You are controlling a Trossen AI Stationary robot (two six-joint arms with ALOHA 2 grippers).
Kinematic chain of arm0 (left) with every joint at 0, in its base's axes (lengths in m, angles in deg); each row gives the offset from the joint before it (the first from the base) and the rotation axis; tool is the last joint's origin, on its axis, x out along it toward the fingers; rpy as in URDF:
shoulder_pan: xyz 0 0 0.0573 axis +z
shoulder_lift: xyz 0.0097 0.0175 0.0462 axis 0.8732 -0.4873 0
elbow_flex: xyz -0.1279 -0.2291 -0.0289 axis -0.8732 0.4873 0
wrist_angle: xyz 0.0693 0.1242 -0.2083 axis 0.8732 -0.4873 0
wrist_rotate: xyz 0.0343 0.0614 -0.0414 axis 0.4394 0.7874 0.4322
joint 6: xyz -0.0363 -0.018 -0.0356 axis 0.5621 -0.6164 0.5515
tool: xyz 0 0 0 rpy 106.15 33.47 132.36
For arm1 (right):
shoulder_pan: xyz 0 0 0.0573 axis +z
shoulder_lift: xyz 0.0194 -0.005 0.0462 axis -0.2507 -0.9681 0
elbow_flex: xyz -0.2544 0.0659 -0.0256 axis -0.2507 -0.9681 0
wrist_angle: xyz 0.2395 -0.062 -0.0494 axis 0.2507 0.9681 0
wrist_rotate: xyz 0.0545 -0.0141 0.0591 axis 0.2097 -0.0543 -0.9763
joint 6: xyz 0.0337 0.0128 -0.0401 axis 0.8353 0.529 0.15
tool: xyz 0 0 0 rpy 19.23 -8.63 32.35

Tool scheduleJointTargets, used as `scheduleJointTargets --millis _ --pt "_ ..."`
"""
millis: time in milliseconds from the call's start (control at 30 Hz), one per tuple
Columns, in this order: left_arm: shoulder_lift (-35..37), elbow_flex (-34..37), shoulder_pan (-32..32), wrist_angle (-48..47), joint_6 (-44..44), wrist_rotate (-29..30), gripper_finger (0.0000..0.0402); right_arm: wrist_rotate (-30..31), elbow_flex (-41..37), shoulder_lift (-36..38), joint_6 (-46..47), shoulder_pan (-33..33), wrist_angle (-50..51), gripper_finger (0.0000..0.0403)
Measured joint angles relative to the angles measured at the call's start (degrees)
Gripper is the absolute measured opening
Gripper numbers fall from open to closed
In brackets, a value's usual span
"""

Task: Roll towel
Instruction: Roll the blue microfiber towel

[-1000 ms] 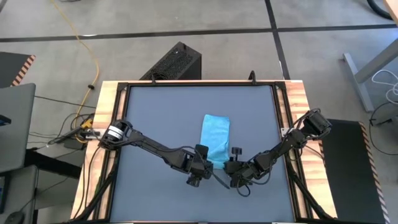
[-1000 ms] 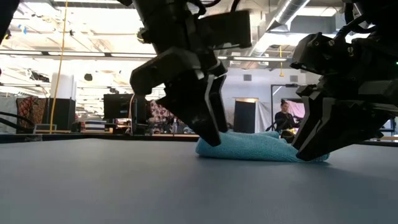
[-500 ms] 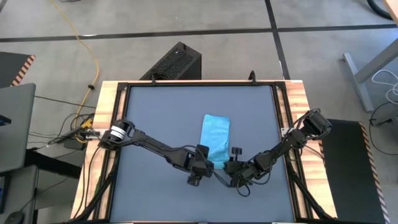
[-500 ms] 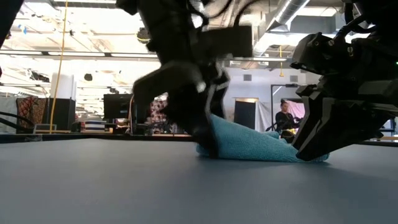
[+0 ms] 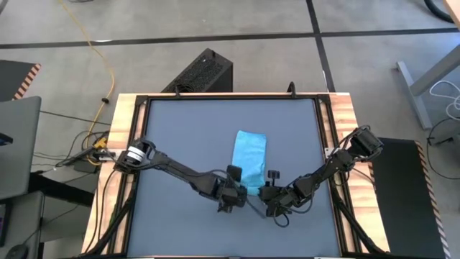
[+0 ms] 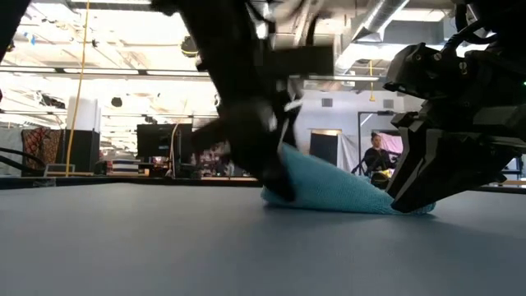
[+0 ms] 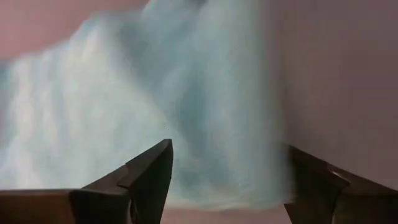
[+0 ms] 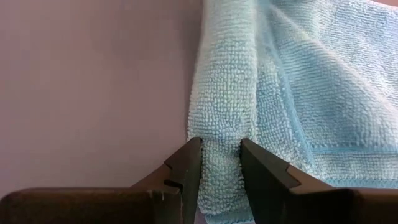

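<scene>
The sky-blue towel (image 5: 250,157) lies as a folded strip on the dark grey tabletop, its long sides running from near to far. Both grippers are at its near end. My left gripper (image 5: 233,193) stands open at the near left corner, with cloth (image 7: 205,106) filling the gap between its fingers. My right gripper (image 5: 267,193) is shut on the towel's near right corner (image 8: 219,144). In the low view the towel (image 6: 337,193) rises to a peak at the left gripper (image 6: 275,164) and slopes down to the right gripper (image 6: 407,197). My left gripper touches the towel's near left corner (image 6: 288,160) with open fingers that slant down from the near left. That corner stands raised against a finger, and the rest of the towel lies on the table. Whether a finger is under the cloth is hidden by the gripper. My right gripper pinches a thick ridge of folded cloth (image 8: 219,124) along the towel's near short end, at its right corner, between its two fingers. The fingers slant down from the near right and point along the ridge. The cloth here stays low, its end (image 6: 415,210) on the table.
The grey tabletop (image 5: 180,129) has free room to the left, right and far side of the towel. A wooden frame (image 5: 123,122) borders it. A black box (image 5: 205,72) stands on the floor beyond the far edge. A person (image 6: 378,156) shows in the room behind.
My left gripper has turned a little in place at the towel's near left corner. That corner has risen from a flat mound to a peak against its finger. The towel's right side and my right gripper have kept still.
</scene>
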State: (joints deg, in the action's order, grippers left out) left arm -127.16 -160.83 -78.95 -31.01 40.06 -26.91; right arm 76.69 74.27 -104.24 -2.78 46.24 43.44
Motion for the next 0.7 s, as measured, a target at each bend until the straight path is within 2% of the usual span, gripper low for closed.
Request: scheduleJointTargets --millis 100,233,300,500,700 --pt "1.77 -0.12 -0.62 4.25 -0.65 -5.24 0.0249 0.01 0.0 0.0 0.0 0.0 0.07 0.0139" --pt "3.91 -0.27 -0.89 6.77 -3.82 -2.65 0.0249 0.0 0.0 0.0 0.0 -0.01 0.02 0.0139" --pt "4.34 -0.27 -1.14 6.88 -5.21 -3.39 0.0249 -0.01 0.0 0.0 0.0 0.0 -0.04 0.0139" --pt "4.52 -0.07 -1.53 5.54 -5.68 -15.57 0.0249 -0.01 0.0 0.0 0.0 0.0 -0.09 0.0139" --pt "4.52 0.15 -0.68 3.26 -3.46 -15.77 0.0249 -0.01 0.0 0.0 0.0 0.0 -0.15 0.0139"
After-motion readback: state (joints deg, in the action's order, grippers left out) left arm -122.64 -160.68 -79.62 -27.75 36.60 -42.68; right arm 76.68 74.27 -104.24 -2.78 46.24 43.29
